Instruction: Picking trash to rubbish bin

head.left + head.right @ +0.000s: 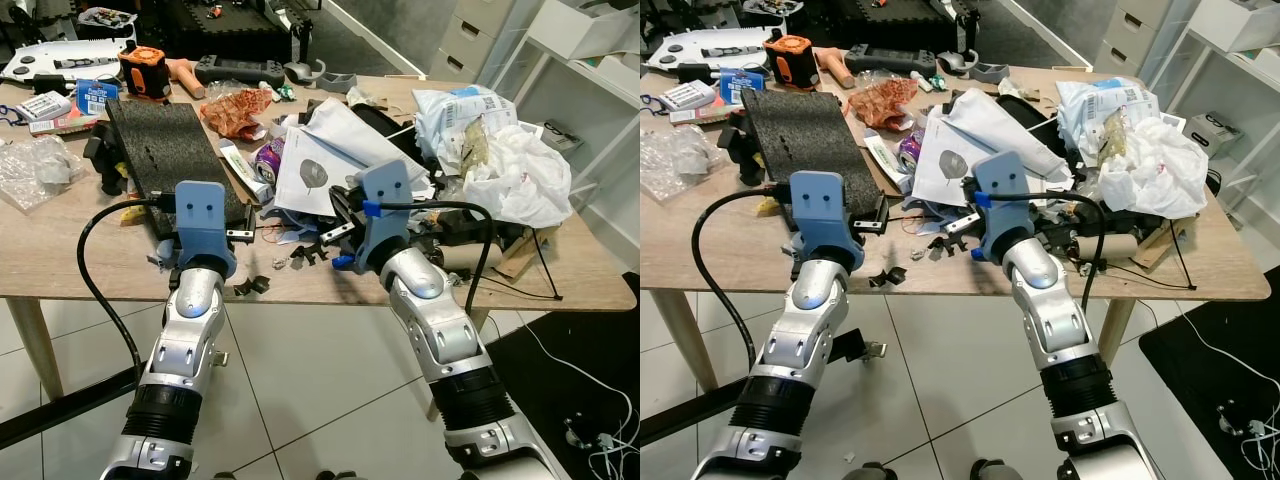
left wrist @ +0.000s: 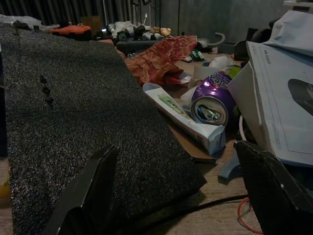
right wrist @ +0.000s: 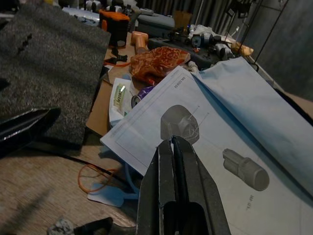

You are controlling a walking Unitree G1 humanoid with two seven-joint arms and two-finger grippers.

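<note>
We judge the job barely begun: the wooden table (image 1: pixel 60 270) in front of us is still heaped with litter, and we can make out no rubbish bin. Largest on it is the black foam slab (image 1: pixel 165 150), then the white plastic bags (image 1: pixel 515 175) at our right, then the printed paper sheets (image 1: pixel 320 160) in the middle. Smaller pieces wait between slab and sheets: an orange crumpled wrapper (image 1: pixel 235 110), a toothpaste tube (image 2: pixel 183 117) and a crushed purple can (image 2: pixel 212 100). Our left gripper (image 2: pixel 181 196) hangs at the slab's near corner, fingers spread wide, empty. Our right gripper (image 3: pixel 181 191) hovers over the sheets, fingers pressed together, holding nothing we can see.
</note>
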